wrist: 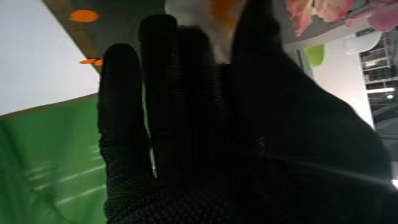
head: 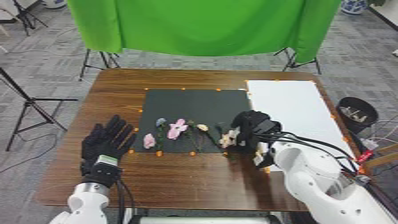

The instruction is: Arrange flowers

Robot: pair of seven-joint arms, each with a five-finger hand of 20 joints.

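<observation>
Your right hand (wrist: 213, 150), fingers nearly straight, any hold indeterminable, is beside the rightmost flower (head: 229, 138), near right on the dark mat (head: 182, 100); off-centre closure could push that bloom askew.

High head view facing forward and down, right wrist view close up, green cloth (head: 204, 27) in both

Brown table (head: 178, 185) holds dark mat (head: 191, 106), white sheet (head: 289, 105) — and, seemingly, orange stickers (head: 192, 154).
</observation>
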